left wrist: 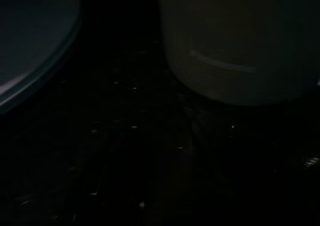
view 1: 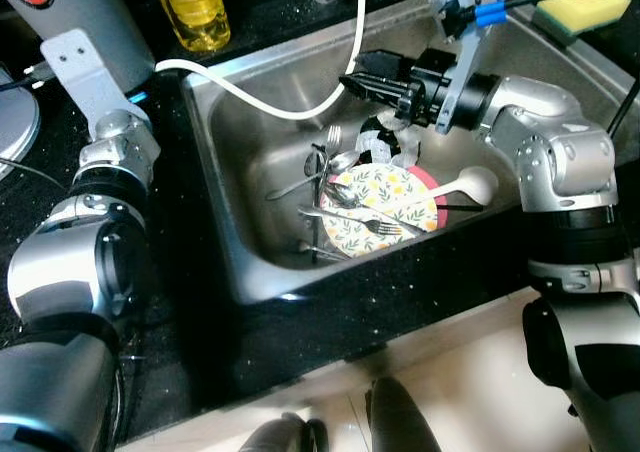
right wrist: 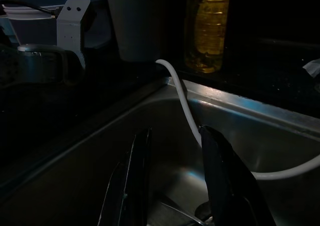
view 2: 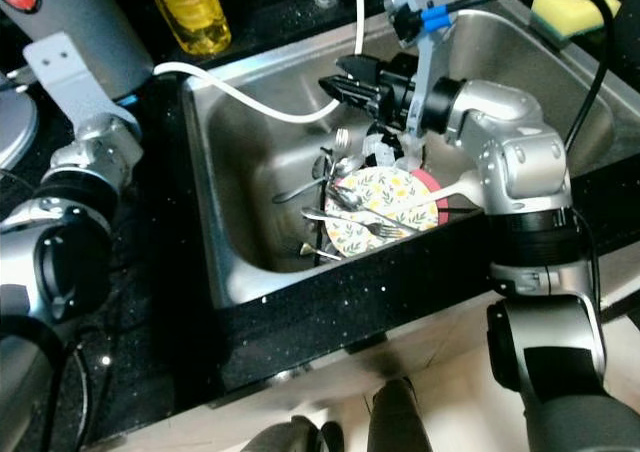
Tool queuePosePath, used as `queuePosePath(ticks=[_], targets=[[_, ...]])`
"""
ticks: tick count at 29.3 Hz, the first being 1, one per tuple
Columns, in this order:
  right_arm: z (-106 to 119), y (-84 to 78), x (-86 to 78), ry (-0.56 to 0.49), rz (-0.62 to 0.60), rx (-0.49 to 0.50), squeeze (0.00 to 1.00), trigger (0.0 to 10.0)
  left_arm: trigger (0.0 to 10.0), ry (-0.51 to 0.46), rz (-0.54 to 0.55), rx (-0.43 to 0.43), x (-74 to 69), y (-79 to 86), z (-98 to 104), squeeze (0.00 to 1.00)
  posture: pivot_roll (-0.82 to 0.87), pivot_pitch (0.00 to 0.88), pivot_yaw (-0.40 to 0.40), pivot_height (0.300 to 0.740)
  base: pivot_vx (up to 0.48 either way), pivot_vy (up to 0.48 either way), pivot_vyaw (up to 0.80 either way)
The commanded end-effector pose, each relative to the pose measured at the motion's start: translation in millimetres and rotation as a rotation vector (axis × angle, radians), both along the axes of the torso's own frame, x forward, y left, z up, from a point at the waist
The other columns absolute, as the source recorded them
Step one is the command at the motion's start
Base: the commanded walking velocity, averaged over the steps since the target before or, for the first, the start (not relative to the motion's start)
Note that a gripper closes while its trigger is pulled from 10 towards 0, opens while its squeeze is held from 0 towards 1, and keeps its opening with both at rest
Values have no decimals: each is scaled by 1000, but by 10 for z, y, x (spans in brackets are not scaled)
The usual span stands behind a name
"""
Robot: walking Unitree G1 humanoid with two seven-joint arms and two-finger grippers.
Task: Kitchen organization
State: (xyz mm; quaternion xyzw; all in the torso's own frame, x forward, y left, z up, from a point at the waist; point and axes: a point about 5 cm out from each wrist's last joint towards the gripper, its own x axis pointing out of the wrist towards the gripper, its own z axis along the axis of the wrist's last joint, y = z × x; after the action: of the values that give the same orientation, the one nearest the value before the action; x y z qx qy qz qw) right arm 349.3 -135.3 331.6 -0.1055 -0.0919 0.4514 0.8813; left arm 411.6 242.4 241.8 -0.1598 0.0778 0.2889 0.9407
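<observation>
Floral plate (view 1: 380,208) under forks in sink (view 1: 250,142), right tool (right wrist: 172,181) parted, empty above.

Kitchen: steel sink (view 1: 250,142), dirty dishes (view 1: 385,207)

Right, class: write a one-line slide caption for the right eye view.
Right gripper, fingers open, hovers over steel sink holding floral plate, forks and white hose.

Head views are bright and sharp with glare on the sink (view 1: 240,272); wrist views are very dark.
</observation>
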Motion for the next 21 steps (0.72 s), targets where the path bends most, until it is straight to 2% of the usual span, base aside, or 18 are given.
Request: queuePosePath(ticks=[1, 2, 3, 4, 5, 6, 8, 14, 17, 18, 19, 20, 21], targets=[[40, 93, -11, -14, 39, -8, 0, 10000, 9961, 163, 36, -77, -112, 75, -433, 0, -205, 259, 131, 740, 0, 0, 0], [40, 93, -11, -14, 39, -8, 0, 10000, 9961, 163, 36, -77, -112, 75, -433, 0, -205, 259, 131, 740, 0, 0, 0], [43, 116, -8, -16, 44, -5, 0, 10000, 0, 190, 34, -133, -134, 57, -527, 0, -190, 252, 141, 740, 0, 0, 0], [43, 116, -8, -16, 44, -5, 0, 10000, 0, 190, 34, -133, -134, 57, -527, 0, -190, 252, 141, 740, 0, 0, 0], [45, 134, -6, -19, 46, -3, 0, 10000, 0, 212, 36, -184, -158, 44, -613, 0, -191, 249, 150, 740, 0, 0, 0], [45, 134, -6, -19, 46, -3, 0, 10000, 0, 212, 36, -184, -158, 44, -613, 0, -191, 249, 150, 740, 0, 0, 0], [48, 137, -8, -25, 43, 1, 0, 10000, 0, 230, 49, -242, -182, 32, -690, 0, -193, 245, 157, 740, 0, 0, 0], [63, 87, -12, -33, 26, -1, 0, 10000, 0, 227, 98, -305, -211, 65, -734, 0, -199, 234, 157, 740, 0, 0, 0], [74, 80, -7, -38, 24, 0, 0, 10000, 0, 231, 113, -300, -219, 81, -737, 0, -197, 228, 157, 740, 0, 0, 0], [82, 82, -5, -42, 24, 2, 0, 10000, 0, 227, 127, -246, -222, 127, -704, 0, -196, 220, 158, 740, 0, 0, 0], [82, 82, -5, -42, 24, 2, 0, 10000, 0, 227, 127, -246, -222, 127, -704, 0, -196, 220, 158, 740, 0, 0, 0], [87, 83, -3, -44, 24, 4, 0, 10000, 0, 224, 136, -206, -225, 159, -679, 0, -196, 219, 157, 740, 0, 0, 0], [93, 84, -2, -47, 24, 5, 0, 10000, 3059, 198, 148, -144, -212, 200, -600, 0, -197, 217, 155, 740, 0, 0, 0]])
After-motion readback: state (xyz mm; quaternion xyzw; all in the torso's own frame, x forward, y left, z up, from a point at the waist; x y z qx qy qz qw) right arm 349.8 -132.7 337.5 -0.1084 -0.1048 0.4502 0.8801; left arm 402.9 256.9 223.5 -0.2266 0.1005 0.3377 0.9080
